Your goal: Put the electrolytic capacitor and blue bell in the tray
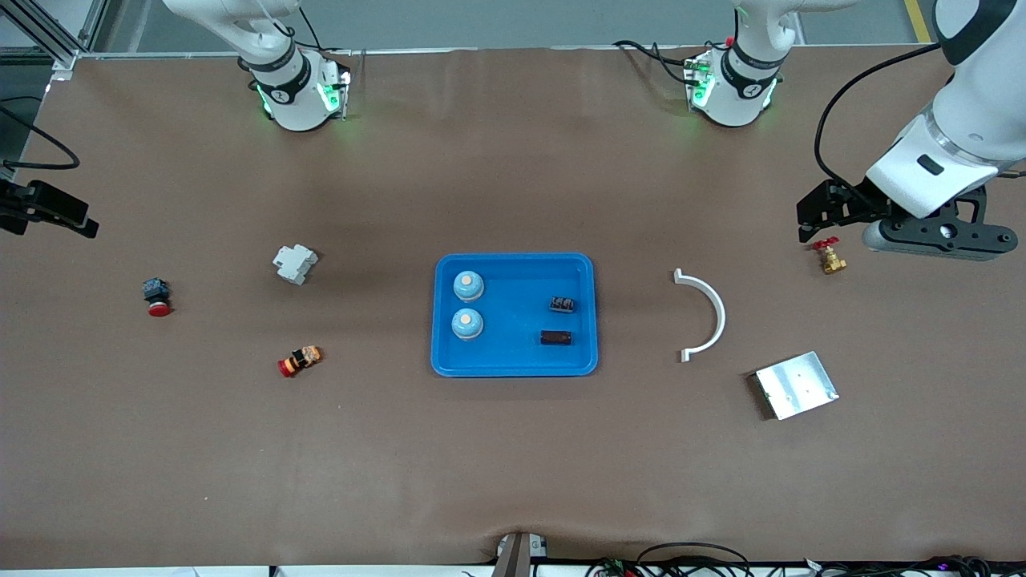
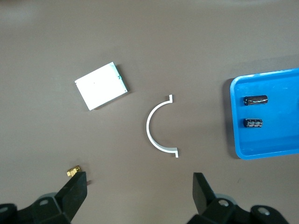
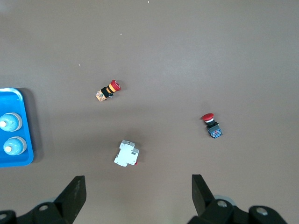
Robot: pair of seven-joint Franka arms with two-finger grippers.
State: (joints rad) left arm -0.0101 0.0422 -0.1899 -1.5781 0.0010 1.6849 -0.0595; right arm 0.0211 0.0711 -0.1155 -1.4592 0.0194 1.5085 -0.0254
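- the blue tray [image 1: 515, 357] sits mid-table with both blue bells [image 1: 468, 284] [image 1: 467, 323] at the end toward the right arm and both dark electrolytic capacitors [image 1: 562, 304] [image 1: 555, 338] at the end toward the left arm.
- all four pieces lie well apart from either gripper's fingers; nothing is held.
- the left gripper [image 2: 140, 196] hangs at the left arm's end of the table, fingers spread wide and empty, over bare tabletop near a small brass valve with a red handle [image 1: 829, 256]; its wrist view shows the tray corner with the capacitors [image 2: 255, 100] [image 2: 253, 123].
- the right gripper [image 3: 138, 198] is off at the right arm's end of the table, fingers likewise spread and empty; only a dark part of it shows in the front view [image 1: 48, 208].
- no writing can be read on any item.
- also on the table: a white half-ring [image 1: 705, 315], a silver metal plate [image 1: 796, 385], a white breaker-like block [image 1: 294, 263] and two red-capped push buttons [image 1: 156, 296] [image 1: 299, 361].
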